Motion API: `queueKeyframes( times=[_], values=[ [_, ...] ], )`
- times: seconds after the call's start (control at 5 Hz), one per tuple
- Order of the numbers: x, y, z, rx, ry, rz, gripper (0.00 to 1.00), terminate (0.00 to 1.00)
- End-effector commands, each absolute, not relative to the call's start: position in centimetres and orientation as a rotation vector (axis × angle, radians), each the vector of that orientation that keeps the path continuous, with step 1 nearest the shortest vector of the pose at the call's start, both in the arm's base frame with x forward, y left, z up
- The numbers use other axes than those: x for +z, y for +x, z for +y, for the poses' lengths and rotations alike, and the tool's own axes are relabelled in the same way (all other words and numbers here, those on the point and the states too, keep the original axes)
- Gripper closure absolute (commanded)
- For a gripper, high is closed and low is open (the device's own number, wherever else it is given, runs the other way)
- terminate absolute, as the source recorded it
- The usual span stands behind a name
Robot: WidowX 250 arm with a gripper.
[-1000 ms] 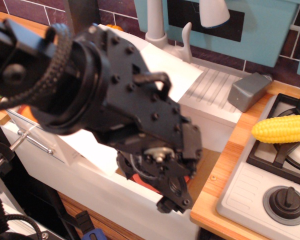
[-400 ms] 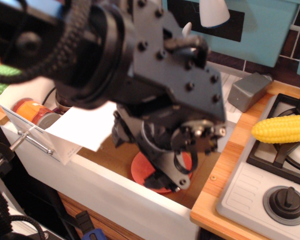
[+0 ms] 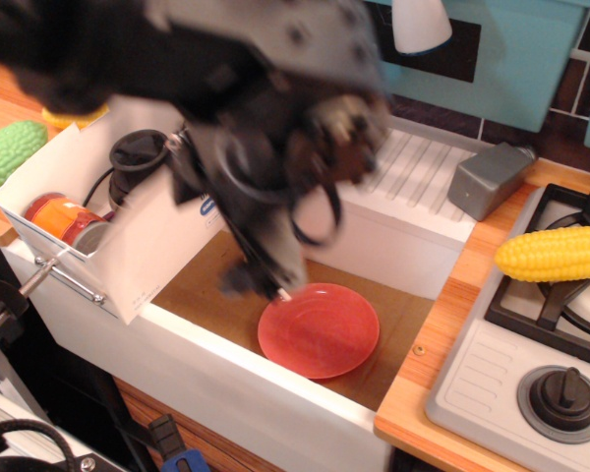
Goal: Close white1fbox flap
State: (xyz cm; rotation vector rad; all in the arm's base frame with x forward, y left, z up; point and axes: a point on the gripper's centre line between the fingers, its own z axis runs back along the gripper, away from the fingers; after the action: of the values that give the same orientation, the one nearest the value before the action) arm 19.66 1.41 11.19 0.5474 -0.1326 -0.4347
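Not closed yet: white1fbox (image 3: pixel 128 231) gaping open, contents visible inside. Blurred claw (image 3: pixel 265 280) low over red plate (image 3: pixel 320 329); impossible to tell if clenched. Flap unclear, closing left.

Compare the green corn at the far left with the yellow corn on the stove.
The green toy corn cob lies on the wooden counter beside the open white cardboard carton; the yellow toy corn cob rests on the black stove grate. The green one is cut off by the picture's left edge and tilts up to the right; the yellow one is cut off by the right edge and lies almost level. Both have bumpy kernel surfaces.
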Motion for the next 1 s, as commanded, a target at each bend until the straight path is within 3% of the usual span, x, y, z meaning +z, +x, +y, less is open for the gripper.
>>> queueKeyframes(
  times=[0.0, 0.4, 0.8],
  values=[
    [14.6, 20.4, 6.2, -0.535, 0.585, -0.145, 0.0, 0.0],
    [13.7, 21.2, 12.6, -0.634, 0.483, -0.157, 0.0, 0.0],
    [10.3, 21.9, 15.7, -0.653, 0.335, -0.194, 0.0, 0.0]
  ],
)
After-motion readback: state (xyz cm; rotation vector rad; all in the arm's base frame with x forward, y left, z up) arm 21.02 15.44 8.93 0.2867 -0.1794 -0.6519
